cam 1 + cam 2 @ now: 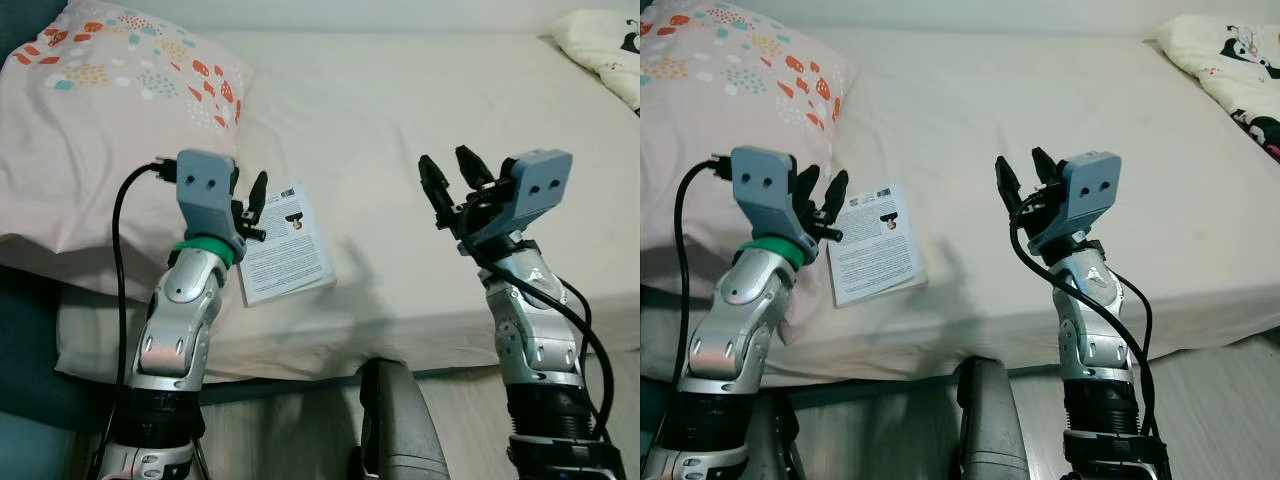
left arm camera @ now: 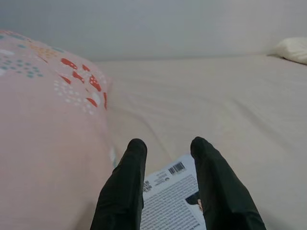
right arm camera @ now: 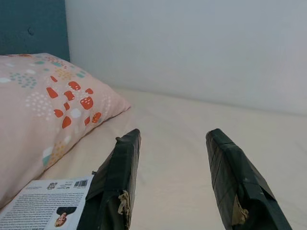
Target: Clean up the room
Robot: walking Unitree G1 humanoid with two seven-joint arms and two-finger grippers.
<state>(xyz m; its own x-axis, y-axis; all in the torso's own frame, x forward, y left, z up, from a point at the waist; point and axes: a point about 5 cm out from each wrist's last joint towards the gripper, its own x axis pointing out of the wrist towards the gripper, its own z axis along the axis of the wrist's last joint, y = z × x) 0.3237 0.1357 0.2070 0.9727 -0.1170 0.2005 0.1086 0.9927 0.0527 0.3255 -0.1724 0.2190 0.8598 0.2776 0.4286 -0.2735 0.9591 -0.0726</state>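
Two grippers raised over the bed's near edge, a book lying between them.

Nearest me, the left gripper (image 1: 248, 205) hovers above the book's (image 1: 285, 245) left edge, its black fingers (image 2: 123, 187) parted a little and holding nothing. The right gripper (image 1: 452, 180) is well to the right of the book, fingers spread wider, also empty. The book is a thin paperback lying flat with its back cover up: white, dense small print, a barcode and a small portrait photo. It lies on the cream sheet of the bed (image 1: 400, 110), just beside the pink pillow (image 1: 90, 120) with red and teal spots. Farther right, a white printed cushion (image 1: 1230, 70) sits at the far corner.
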